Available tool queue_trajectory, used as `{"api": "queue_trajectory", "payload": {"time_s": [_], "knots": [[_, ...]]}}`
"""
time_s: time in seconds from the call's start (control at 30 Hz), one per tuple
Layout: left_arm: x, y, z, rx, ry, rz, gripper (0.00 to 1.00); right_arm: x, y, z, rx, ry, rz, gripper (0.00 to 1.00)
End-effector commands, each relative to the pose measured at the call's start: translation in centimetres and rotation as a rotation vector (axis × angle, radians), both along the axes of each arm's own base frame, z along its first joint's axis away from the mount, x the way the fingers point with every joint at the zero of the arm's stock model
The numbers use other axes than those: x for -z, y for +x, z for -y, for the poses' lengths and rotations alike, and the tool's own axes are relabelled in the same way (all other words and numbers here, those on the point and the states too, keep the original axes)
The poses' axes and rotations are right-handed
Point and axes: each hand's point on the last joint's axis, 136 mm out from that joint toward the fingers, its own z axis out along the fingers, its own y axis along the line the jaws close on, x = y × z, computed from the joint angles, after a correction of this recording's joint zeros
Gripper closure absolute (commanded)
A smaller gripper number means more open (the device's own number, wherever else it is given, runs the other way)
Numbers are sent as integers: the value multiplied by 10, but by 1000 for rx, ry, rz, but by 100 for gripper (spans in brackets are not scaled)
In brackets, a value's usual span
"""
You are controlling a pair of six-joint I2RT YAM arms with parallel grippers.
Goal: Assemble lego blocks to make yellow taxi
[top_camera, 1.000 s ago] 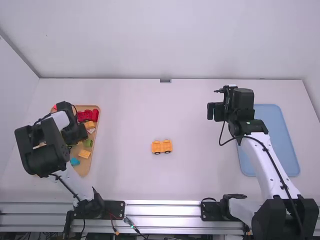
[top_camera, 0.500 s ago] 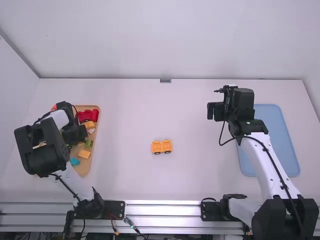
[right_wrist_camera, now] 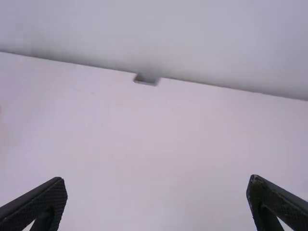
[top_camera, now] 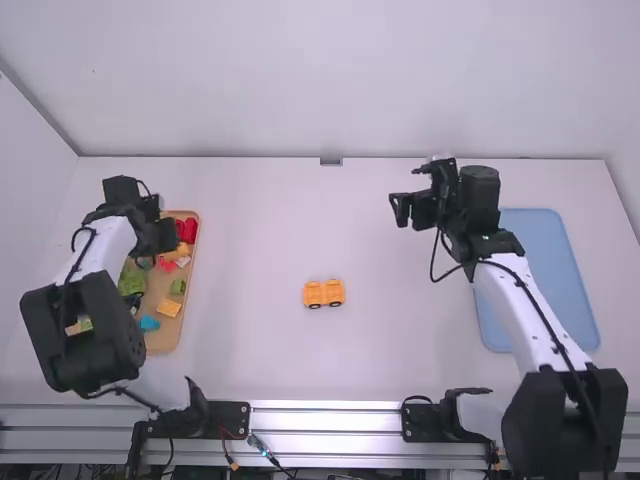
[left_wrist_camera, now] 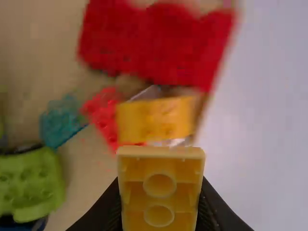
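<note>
The yellow taxi base (top_camera: 323, 293), on its wheels, sits near the middle of the tabletop (top_camera: 250, 350), where it was a moment ago. What has changed is the left arm: it has shifted near the far end of the tan tray (top_camera: 163, 336), uncovering more of the blocks. The left gripper (left_wrist_camera: 161, 204) is closed on a yellow two-stud block (left_wrist_camera: 161, 153), one finger to each side, studs showing. That looks like the next taxi part picked out, with carrying it to the base and pressing it on still to do. Red blocks (left_wrist_camera: 154, 43) and a green block (left_wrist_camera: 31, 183) lie in the tray. The right arm has swung a little inward from the blue tray (top_camera: 548, 270); its gripper (right_wrist_camera: 156, 179) is spread wide, holding nothing, perhaps to steady the base.
</note>
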Motion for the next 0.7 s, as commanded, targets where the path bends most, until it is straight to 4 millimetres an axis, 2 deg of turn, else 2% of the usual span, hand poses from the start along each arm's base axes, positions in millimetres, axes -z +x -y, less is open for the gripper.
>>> {"api": "queue_trajectory", "payload": {"time_s": [0.0, 0.03, 0.07, 0.1, 0.13, 0.17, 0.2, 0.23, 0.27, 0.3, 0.4, 0.43, 0.5, 0.67], "knots": [[-16, 9, 63, 246, -94, 95, 83, 8, 4, -38, -157, 81, -17, 1], [-28, 16, 97, 391, -148, 168, 81, 14, 7, -56, -233, 119, -9, 1], [-30, 16, 102, 410, -156, 176, 80, 16, 8, -61, -255, 130, -6, 1], [-37, 18, 124, 507, -196, 218, 80, 18, 8, -70, -300, 152, 2, 1], [-48, 18, 156, 648, -262, 282, 82, 22, 7, -90, -400, 203, 18, 1], [-57, 16, 179, 745, -309, 328, 82, 23, 3, -102, -468, 237, 29, 1], [-59, 15, 187, 777, -324, 344, 82, 23, 2, -106, -496, 251, 34, 1], [-66, 12, 207, 861, -360, 383, 82, 24, -4, -118, -578, 291, 50, 1], [-76, 8, 235, 986, -404, 449, 81, 22, -17, -135, -730, 359, 83, 1], [-78, 7, 240, 1005, -412, 460, 81, 21, -20, -137, -756, 370, 90, 1], [-90, 2, 279, 1143, -472, 545, 78, 17, -39, -151, -926, 476, 96, 0], [-91, 2, 282, 1154, -475, 552, 79, 16, -40, -152, -938, 484, 98, 0], [-96, -3, 301, 1219, -499, 586, 80, 13, -45, -154, -1000, 527, 95, 3], [-95, -8, 326, 1300, -524, 618, 82, 6, -54, -155, -1101, 561, 98, 8]]}}
